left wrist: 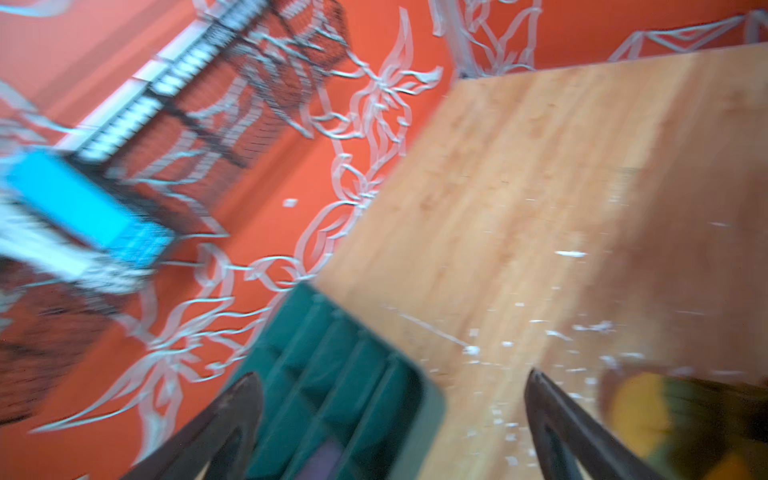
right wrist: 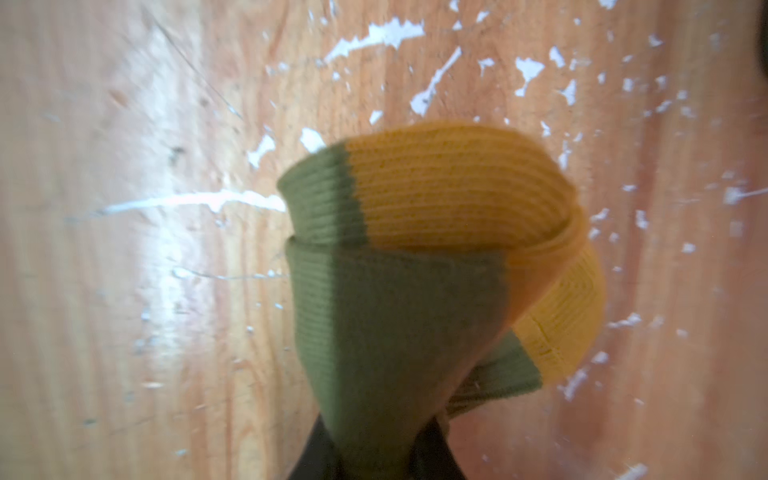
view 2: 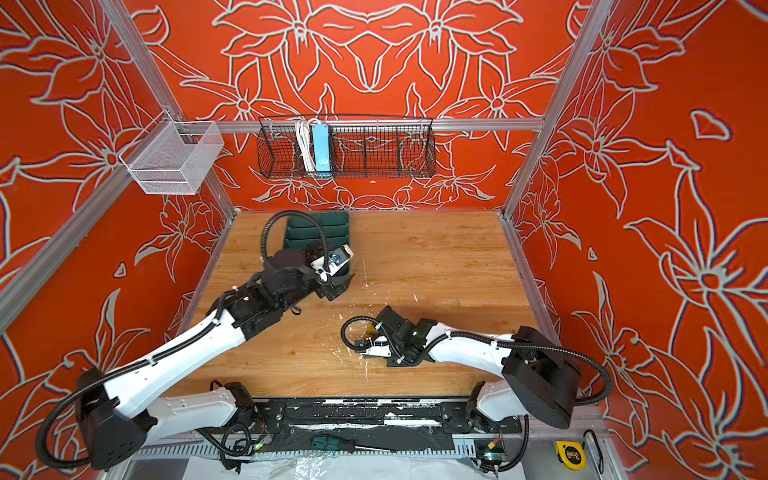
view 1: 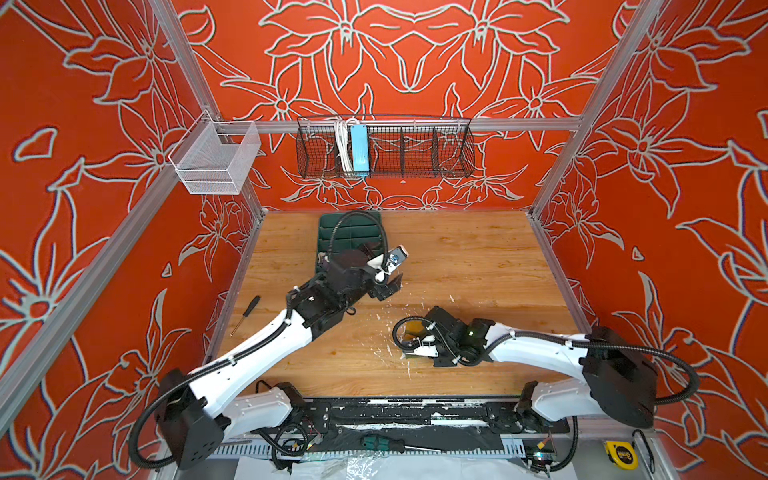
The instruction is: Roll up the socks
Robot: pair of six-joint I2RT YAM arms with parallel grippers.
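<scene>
Two arms reach over the wooden table [view 1: 478, 257] in both top views. The left gripper [view 1: 386, 289] hangs beside the green tray [view 1: 340, 232] towards the back. The right gripper [view 1: 409, 347] sits low near the front middle, with the olive sock [view 1: 415, 329] bunched beneath it.

Left wrist view: the jaws stand spread wide with nothing between them, and a blurred purple patch [left wrist: 328, 457] shows inside the tray.

Right wrist view: dark fingers [right wrist: 432, 457] pinch the olive sock, its mustard toe [right wrist: 449, 187] curled over on top.
</scene>
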